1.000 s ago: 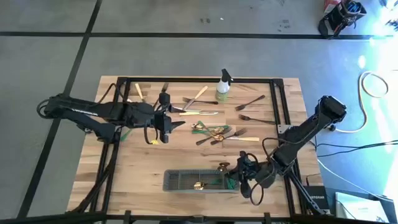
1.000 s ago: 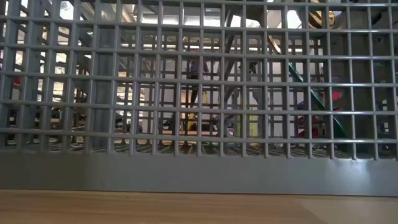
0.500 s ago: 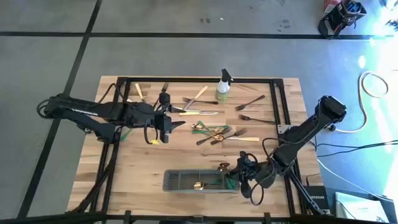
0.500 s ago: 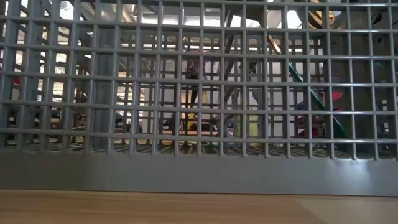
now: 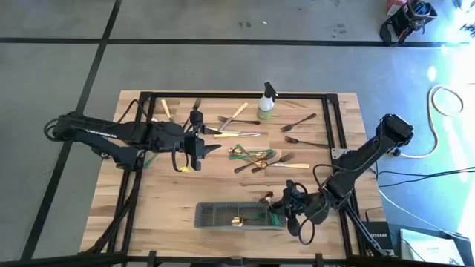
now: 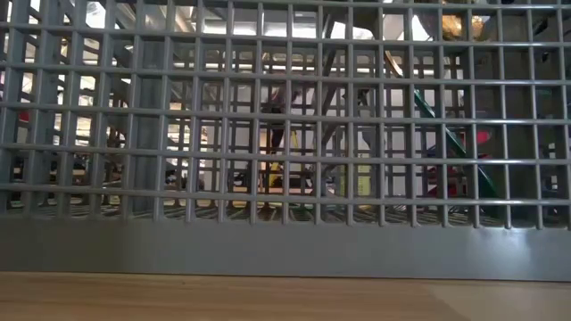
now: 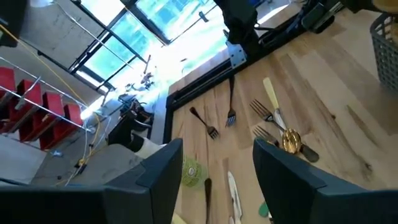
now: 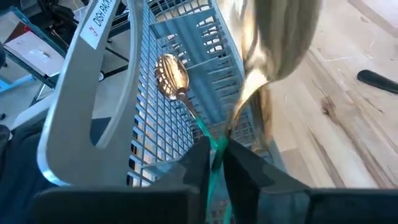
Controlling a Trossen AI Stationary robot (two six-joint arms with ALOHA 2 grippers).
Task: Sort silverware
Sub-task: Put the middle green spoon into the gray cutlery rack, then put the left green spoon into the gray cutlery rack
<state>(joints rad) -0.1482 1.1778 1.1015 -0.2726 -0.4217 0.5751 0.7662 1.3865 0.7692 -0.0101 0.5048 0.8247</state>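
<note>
right gripper clamped on gold spoon over caddy end | left gripper fingers apart above table, holding nothing

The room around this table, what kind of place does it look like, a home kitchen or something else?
Probably a lab or workshop rather than a kitchen. The light wooden table stands in a black metal frame on a bare grey concrete floor marked with dark tape lines, and loose cables trail beside it.
</note>
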